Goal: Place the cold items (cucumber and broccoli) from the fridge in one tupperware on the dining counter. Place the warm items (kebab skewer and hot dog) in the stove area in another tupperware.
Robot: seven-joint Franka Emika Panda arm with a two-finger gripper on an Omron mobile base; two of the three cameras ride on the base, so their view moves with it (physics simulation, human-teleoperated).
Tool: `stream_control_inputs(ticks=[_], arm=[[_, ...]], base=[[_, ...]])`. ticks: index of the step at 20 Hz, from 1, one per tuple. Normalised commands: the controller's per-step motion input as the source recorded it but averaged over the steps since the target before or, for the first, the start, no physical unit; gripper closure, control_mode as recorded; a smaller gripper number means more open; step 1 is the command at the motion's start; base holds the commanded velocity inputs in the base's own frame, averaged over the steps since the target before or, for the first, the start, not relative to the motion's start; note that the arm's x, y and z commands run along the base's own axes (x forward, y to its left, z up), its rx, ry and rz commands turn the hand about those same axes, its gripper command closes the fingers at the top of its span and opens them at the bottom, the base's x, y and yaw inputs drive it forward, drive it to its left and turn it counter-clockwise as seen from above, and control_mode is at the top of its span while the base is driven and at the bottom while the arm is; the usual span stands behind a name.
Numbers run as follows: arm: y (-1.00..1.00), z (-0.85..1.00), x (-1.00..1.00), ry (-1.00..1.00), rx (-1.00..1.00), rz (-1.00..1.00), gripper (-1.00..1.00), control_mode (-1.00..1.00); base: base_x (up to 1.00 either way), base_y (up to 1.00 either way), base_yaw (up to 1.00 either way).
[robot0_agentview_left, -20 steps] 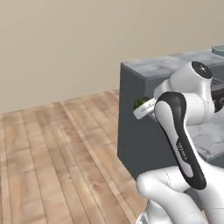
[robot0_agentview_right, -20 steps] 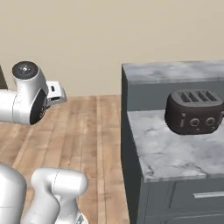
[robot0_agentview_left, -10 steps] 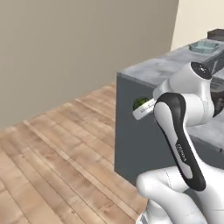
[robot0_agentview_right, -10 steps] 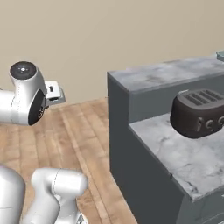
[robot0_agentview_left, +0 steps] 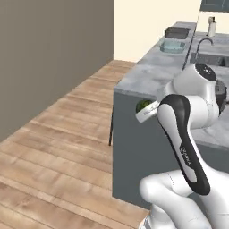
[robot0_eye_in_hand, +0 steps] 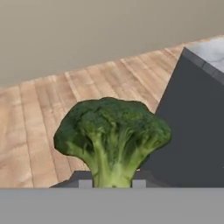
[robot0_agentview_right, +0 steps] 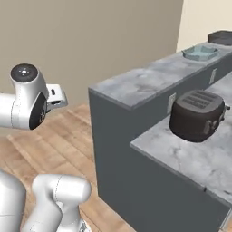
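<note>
Broccoli (robot0_eye_in_hand: 113,138) carried in your gripper (robot0_eye_in_hand: 113,183), on its way to the tupperware.
Left base view: tupperware (robot0_agentview_left: 173,45) sits upper right on the worktop (robot0_agentview_left: 147,76). Hand view: jaws are clamped on the stem at centre; next, I judge, carry it over that container and release.

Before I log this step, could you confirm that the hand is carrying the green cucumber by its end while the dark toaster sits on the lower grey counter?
Not quite: the hand is shut on the green broccoli head, gripped by its pale stalk, as the hand view shows. The dark toaster does sit on the lower grey marble counter.
</note>
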Motion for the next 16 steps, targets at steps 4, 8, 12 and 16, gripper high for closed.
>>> stream_control_inputs(ticks=[4,8,12,16], arm=[[0.00,0.00,0.00,0.00,0.00,0.00,1.00,1.00],[0.00,0.00,0.00,0.00,0.00,0.00,1.00,1.00],[0.00,0.00,0.00,0.00,0.00,0.00,1.00,1.00],[0.00,0.00,0.00,0.00,0.00,0.00,1.00,1.00]], base=[[0.68,1.00,-0.61],[0.68,1.00,-0.60],[0.68,1.00,-0.59],[0.68,1.00,-0.59]])
